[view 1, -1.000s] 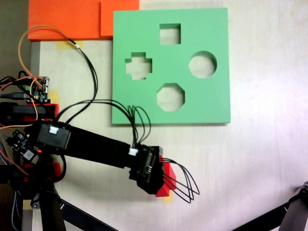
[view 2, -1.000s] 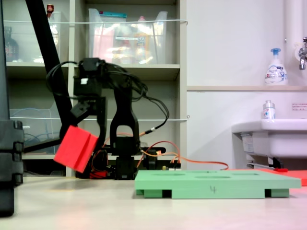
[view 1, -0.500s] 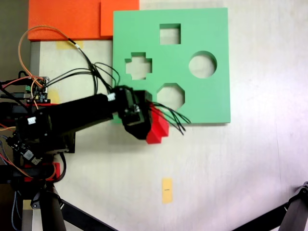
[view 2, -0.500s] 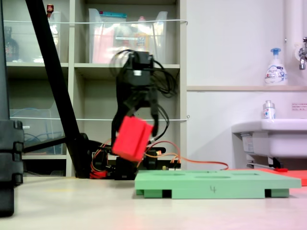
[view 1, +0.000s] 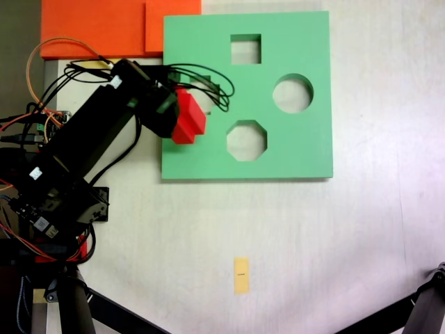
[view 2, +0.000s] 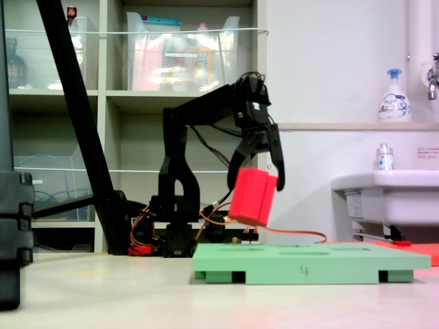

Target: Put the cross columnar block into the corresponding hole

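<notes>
1. Both fixed views show a pale tabletop (view 1: 361,243); from above we see it as off-white and lightly scuffed, with a small yellow strip of tape (view 1: 240,275) lying alone near its lower middle.
2. On that surface we see a square green foam board (view 1: 292,149) with four cutouts: a square one (view 1: 245,49), a round one (view 1: 292,94), an octagonal one (view 1: 246,140), and the corresponding hole (view 1: 208,88), partly hidden under the block and cables.
3. From the side we see the board (view 2: 309,260) as a low slab resting flat on the table.
4. We see the black arm reach from the left of the top-down picture, with its gripper (view 1: 182,115) clamped on the cross columnar block (view 1: 188,120), which is bright red.
5. In the side picture, the gripper (view 2: 258,179) holds the block (view 2: 252,197) tilted in the air, above the board's left part and clear of its top face.
6. Orange foam sheets (view 1: 97,28) lie at the table's upper left, touching the board's corner as seen from above.
7. Behind the table we see shelving with clear plastic bins (view 2: 178,55), a white wall, a white sink (view 2: 387,199) at the right, and a pump bottle (view 2: 394,99) on a ledge above it.
</notes>
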{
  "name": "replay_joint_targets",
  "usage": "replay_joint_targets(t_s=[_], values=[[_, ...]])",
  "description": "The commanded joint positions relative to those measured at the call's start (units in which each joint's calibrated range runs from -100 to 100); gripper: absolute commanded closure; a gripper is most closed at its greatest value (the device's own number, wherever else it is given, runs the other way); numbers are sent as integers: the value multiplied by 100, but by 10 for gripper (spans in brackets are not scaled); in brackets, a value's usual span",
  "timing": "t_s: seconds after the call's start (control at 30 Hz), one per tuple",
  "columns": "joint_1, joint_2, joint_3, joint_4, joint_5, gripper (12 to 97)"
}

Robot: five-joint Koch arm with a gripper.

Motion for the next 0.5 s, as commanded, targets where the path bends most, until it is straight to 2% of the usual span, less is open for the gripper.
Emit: replay_joint_targets(t_s=[0.0,0.23,0.47], values=[[73,96,341,350,39,774],[264,920,421,1448,44,774],[361,1758,889,1746,49,772]])
